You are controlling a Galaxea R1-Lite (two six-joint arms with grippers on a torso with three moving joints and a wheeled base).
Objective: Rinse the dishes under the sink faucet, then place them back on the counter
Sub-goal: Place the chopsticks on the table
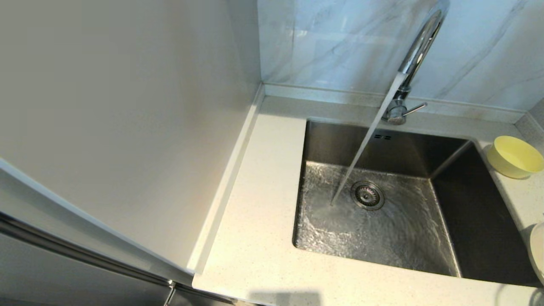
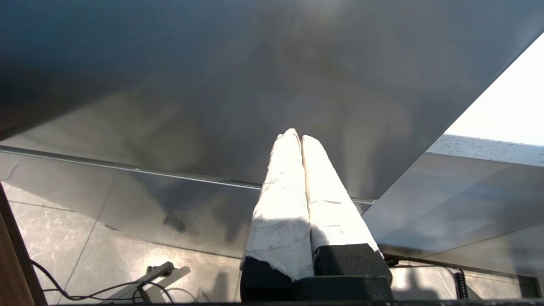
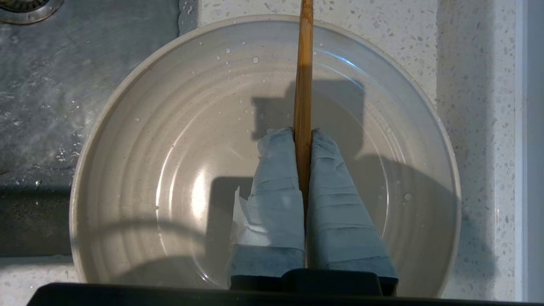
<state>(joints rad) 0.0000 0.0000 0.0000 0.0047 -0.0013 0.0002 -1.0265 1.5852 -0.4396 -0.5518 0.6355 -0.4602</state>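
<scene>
Right gripper [image 3: 302, 136] jaws pinch chopsticks [image 3: 303, 85], seemingly just above plate [image 3: 140, 140].

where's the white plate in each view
Head view: only the white plate's rim, at the right edge beside the sink.
Left wrist view: not in it.
Right wrist view: fills the picture, under the right gripper holding chopsticks.
Shared landmark: the drain strainer.

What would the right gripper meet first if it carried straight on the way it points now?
Probably the white plate: the right gripper, shut on the chopsticks, points down at it, though the gap between them is unclear.
</scene>
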